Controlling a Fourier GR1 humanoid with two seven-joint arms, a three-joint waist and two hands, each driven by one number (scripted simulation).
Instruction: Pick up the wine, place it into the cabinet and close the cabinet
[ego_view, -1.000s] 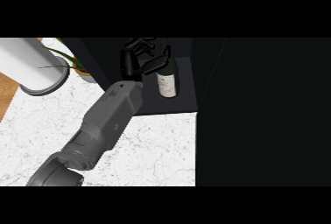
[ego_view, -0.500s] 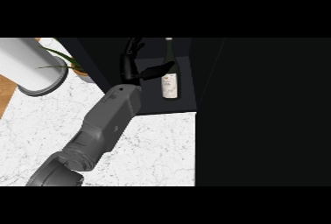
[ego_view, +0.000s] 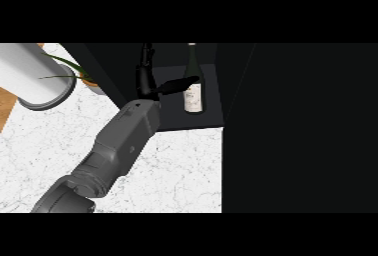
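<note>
The wine bottle (ego_view: 193, 97), dark glass with a pale label, stands inside the dark cabinet on its shelf floor (ego_view: 176, 124). My left hand (ego_view: 146, 75) is just left of the bottle, at the cabinet's opening. Its fingers point straight into the cabinet and its thumb (ego_view: 177, 85) sticks out to the right, reaching the bottle's shoulder. The hand is open and not curled round the bottle. The grey forearm (ego_view: 122, 142) runs in from the lower left. My right hand shows nowhere.
A wide dark panel (ego_view: 299, 130), likely the cabinet's door, fills the right side. A white cylinder (ego_view: 33, 75) and a potted plant (ego_view: 80, 72) stand at the left on the white marble counter (ego_view: 181, 172).
The fingers, curled beside the bottle a second ago, have straightened. The bottle still stands free in the cabinet.
</note>
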